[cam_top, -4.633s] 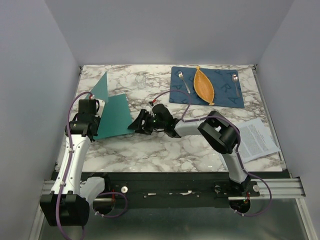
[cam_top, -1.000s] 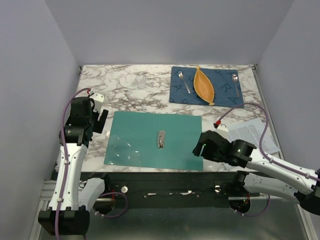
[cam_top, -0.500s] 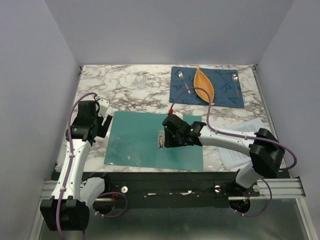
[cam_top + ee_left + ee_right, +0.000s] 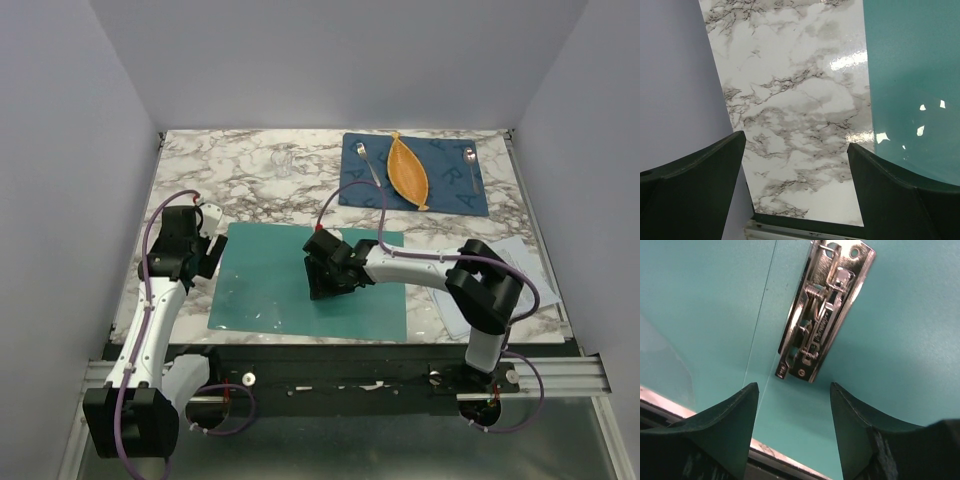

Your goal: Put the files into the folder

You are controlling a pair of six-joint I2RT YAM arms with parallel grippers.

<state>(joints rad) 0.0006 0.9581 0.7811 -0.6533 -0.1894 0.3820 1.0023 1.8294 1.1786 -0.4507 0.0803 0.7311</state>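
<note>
The teal folder (image 4: 265,275) lies open and flat on the marble table. My right gripper (image 4: 321,284) hovers low over its middle and hides the clip in the top view. In the right wrist view the metal clip (image 4: 822,315) sits just ahead of my open, empty right gripper (image 4: 794,386), on the teal folder (image 4: 900,355). The files (image 4: 528,262), white printed sheets, lie at the table's right edge, partly under the right arm. My left gripper (image 4: 207,253) stands open beside the folder's left edge; over bare marble, the left gripper (image 4: 796,142) has the folder (image 4: 910,75) to its right.
A dark blue placemat (image 4: 445,190) at the back right holds an orange leaf-shaped dish (image 4: 408,172) and a fork and a spoon. A clear glass (image 4: 283,160) stands at the back. A clear pocket (image 4: 665,365) lies on the folder's left half.
The right arm has swung left from beside the files to the folder's middle, over the clip. The left arm has barely moved. Earlier still, the folder stood half raised; now it lies flat.
</note>
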